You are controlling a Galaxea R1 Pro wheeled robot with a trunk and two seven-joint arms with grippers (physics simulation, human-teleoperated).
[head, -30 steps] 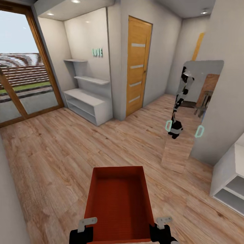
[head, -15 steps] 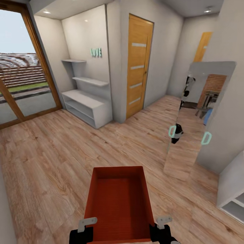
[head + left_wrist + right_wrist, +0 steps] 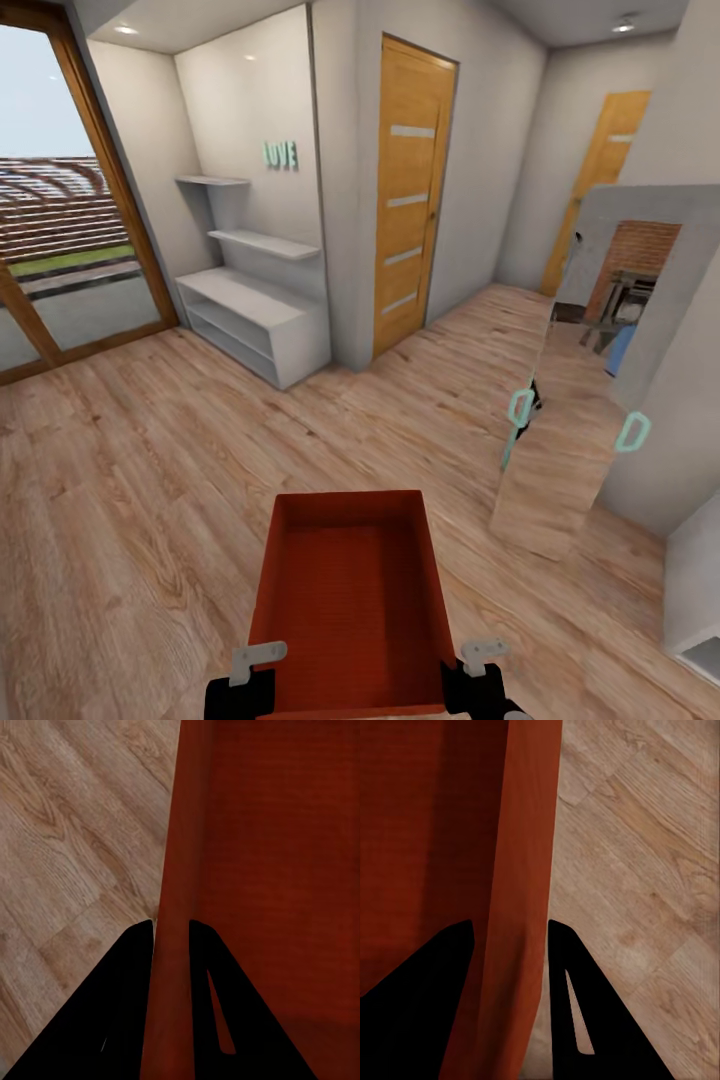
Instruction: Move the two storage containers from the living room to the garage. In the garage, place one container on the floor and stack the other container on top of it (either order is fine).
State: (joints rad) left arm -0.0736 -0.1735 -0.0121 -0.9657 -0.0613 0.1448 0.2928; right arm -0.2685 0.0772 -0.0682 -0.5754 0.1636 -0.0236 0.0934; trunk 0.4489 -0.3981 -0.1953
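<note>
Carrying storage container [image 3: 345, 590] between both claws: left claw [image 3: 171, 934] pinches one side wall, right claw [image 3: 510, 926] opposite wall. Risk: thin walls slipping from pinch; leaning mirror [image 3: 570, 400] ahead-right could catch container.

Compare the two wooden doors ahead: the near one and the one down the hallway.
The near door shows in full, from top to floor; the hallway door is partly hidden behind the mirror. The near door looks larger and shows four pale horizontal strips; on the hallway door only one such strip is visible. Both are orange-brown wood, shut, and set in white walls.
</note>
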